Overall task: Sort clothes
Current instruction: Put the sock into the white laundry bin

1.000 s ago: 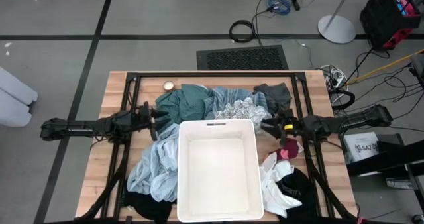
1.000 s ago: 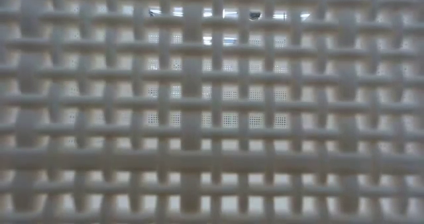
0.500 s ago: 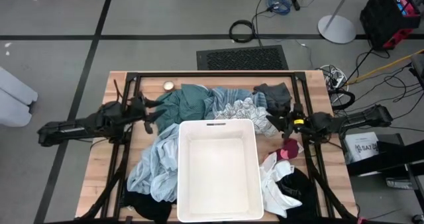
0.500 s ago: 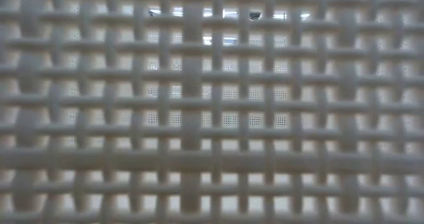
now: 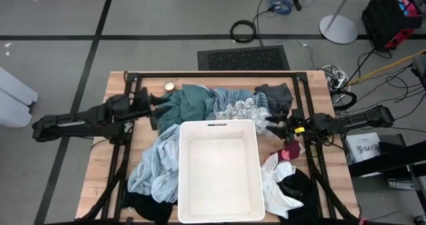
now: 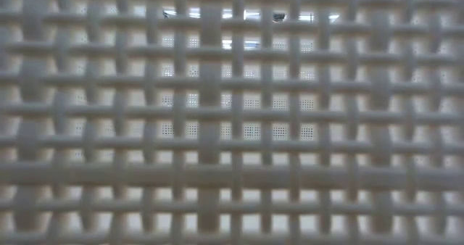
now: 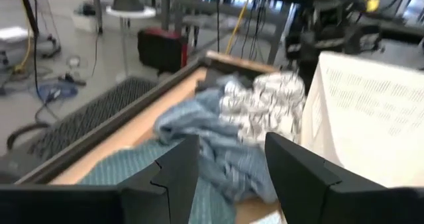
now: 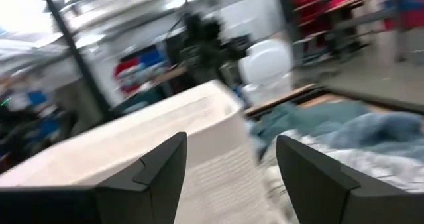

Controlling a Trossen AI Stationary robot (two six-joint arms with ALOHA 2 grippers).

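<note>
The clothes lie around a white bin (image 5: 218,185): a teal garment (image 5: 186,100), a blue-white striped one (image 5: 229,94), a white patterned one (image 5: 245,110), a dark grey one (image 5: 274,93), a light blue one (image 5: 154,165), black ones (image 5: 143,208), a white one (image 5: 279,185) and a pink-magenta sock (image 5: 291,150). My left gripper (image 5: 155,109) is open and empty at the teal garment's left edge; its wrist view (image 7: 228,144) looks over the pile. My right gripper (image 5: 273,126) is open and empty beside the patterned garment, and also shows in its wrist view (image 8: 232,141).
The bin's lattice wall (image 6: 232,114) fills the low view. A small round object (image 5: 170,86) lies near the far left corner. Black frame rails (image 5: 213,74) run around the table. Bare wood shows along the left edge (image 5: 110,165).
My left gripper has risen at the teal garment's left edge. My right gripper has risen a little and turned slightly. The clothes have stayed where they were.
</note>
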